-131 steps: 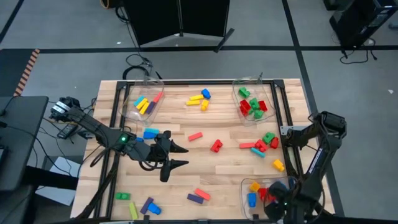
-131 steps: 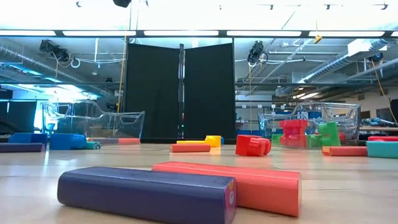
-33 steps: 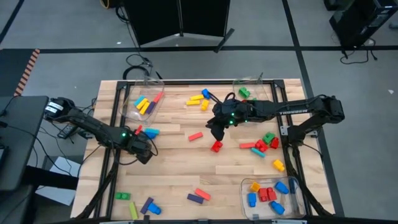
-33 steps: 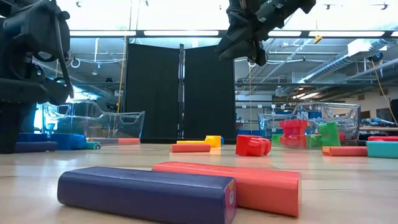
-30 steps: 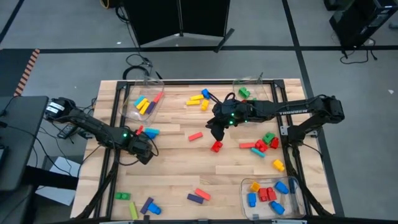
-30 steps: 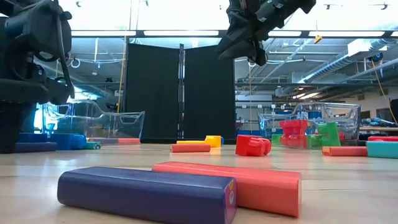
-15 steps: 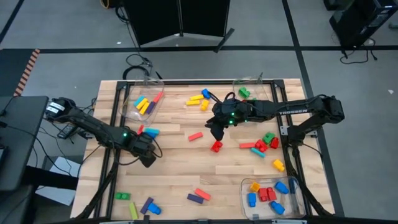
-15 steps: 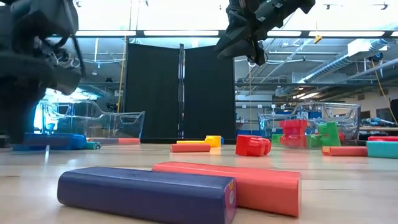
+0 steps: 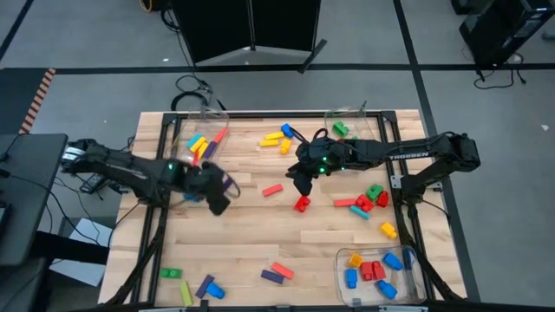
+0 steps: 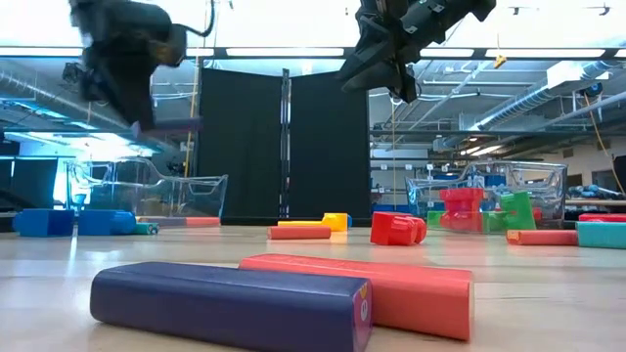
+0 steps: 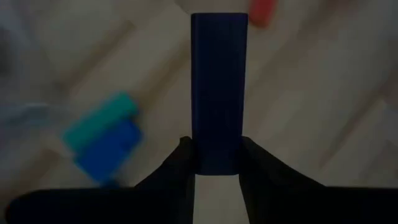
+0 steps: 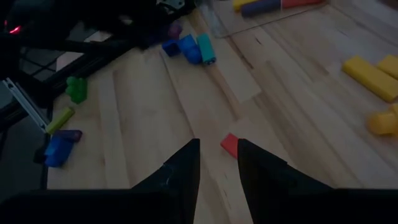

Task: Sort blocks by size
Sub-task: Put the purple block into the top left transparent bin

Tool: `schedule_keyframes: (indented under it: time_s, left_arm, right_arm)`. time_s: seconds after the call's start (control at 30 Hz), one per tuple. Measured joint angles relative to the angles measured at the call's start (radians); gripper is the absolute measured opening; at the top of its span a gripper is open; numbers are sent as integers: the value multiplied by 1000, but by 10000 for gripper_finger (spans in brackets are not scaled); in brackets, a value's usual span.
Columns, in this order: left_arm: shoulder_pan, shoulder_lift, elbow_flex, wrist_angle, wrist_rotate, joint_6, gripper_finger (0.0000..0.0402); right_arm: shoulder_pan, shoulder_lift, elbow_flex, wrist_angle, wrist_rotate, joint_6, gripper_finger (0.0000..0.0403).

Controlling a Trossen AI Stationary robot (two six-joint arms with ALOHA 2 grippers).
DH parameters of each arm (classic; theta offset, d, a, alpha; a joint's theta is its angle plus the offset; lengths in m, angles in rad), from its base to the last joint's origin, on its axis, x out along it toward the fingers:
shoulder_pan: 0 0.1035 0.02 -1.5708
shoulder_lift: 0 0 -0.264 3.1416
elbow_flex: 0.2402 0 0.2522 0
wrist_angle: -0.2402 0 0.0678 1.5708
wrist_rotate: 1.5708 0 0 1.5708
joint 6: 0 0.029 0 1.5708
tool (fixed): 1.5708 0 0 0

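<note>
My left gripper (image 9: 218, 185) is shut on a long purple bar (image 9: 228, 182), raised well above the table's left half; the bar also shows in the left wrist view (image 11: 217, 81) and in the low view (image 10: 168, 124). My right gripper (image 9: 297, 184) is slightly open and empty, high over the table's middle (image 10: 380, 70), above a red brick (image 9: 301, 204) and near a red bar (image 12: 229, 144). Loose blocks lie scattered: yellow ones (image 9: 276, 139) at the far middle, red and green ones (image 9: 368, 198) at the right, purple and red bars (image 9: 277, 274) near the front. My left gripper pinches the purple bar by its one end (image 11: 217, 163) between its two fingers. The bar sticks out sideways from the fingertips, square to the fingers. It is lifted clear of the table and lies about level in the low view.
A clear bin (image 9: 198, 145) with long bars stands at the far left. A second bin (image 9: 351, 143) with red and green bricks stands at the far right. A third (image 9: 377, 270) with short stubs stands at the near right. Teal and blue blocks (image 11: 102, 134) lie under the left gripper.
My left gripper has risen from the table with the purple bar, which is now lifted clear, and has gone toward the far edge and a little to the right. My right gripper has risen and gone from the near right bin to over the table's middle.
</note>
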Motion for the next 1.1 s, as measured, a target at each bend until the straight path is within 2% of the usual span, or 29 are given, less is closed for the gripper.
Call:
schedule_keyframes:
  time_s: [0.2, 0.33, 0.47, 0.63, 0.77, 0.83, 0.9, 1.1]
  left_arm:
    - [237, -3, 135, -123, -52, 272, 94]
    - [421, -5, 162, -173, -58, 454, 94]
    - [610, -5, 123, -184, -48, 581, 94]
    - [829, -4, 20, -113, 55, 657, 94]
    - [942, 3, -43, -31, 141, 653, 94]
    - [973, 11, -57, -15, 152, 650, 95]
    - [991, 16, -65, 5, 154, 649, 119]
    - [998, 15, -66, 42, 153, 657, 224]
  right_arm:
    - [0, 0, 0, 6, 0, 8, 117]
    - [0, 0, 0, 24, 0, 8, 117]
    - [0, 0, 0, 47, 0, 8, 117]
    - [0, 0, 0, 89, 0, 8, 117]
    - [0, 0, 0, 135, 1, 8, 117]
    - [0, 0, 0, 155, 1, 8, 117]
    - [-4, 1, 0, 173, 21, 11, 117]
    - [-21, 10, 0, 187, 97, 11, 132]
